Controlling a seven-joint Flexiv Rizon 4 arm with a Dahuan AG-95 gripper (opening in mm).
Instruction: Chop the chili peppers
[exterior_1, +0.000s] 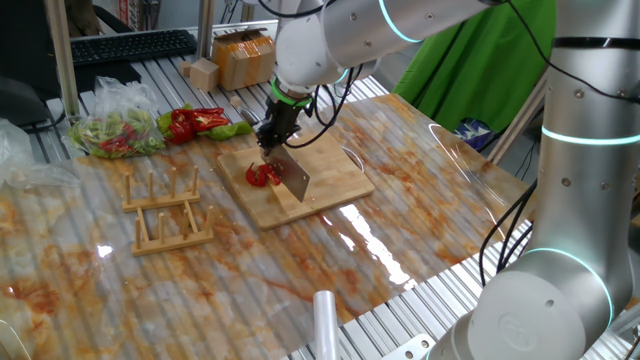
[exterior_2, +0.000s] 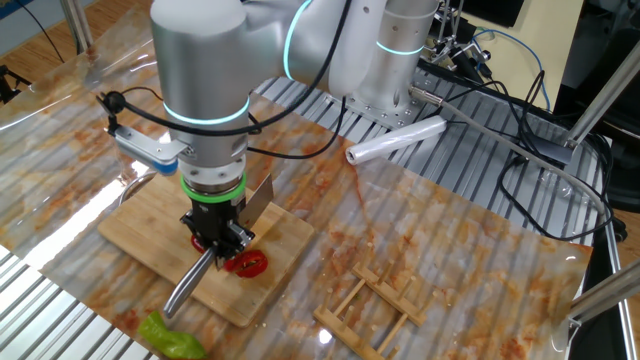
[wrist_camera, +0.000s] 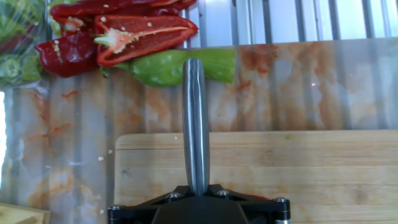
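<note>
Black two-finger tool (exterior_2: 222, 240) clamped on steel-handled cleaver (exterior_1: 293, 176), blade down beside glossy red chili peppers (exterior_1: 264, 175) mid pale wooden cutting board (exterior_1: 330, 165); chopping apparently partial, further cuts probably left.

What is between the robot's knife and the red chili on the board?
Nothing visible. The gripper is shut on the knife, and the blade stands on the board right beside the chili, with no other thing between them.
</note>
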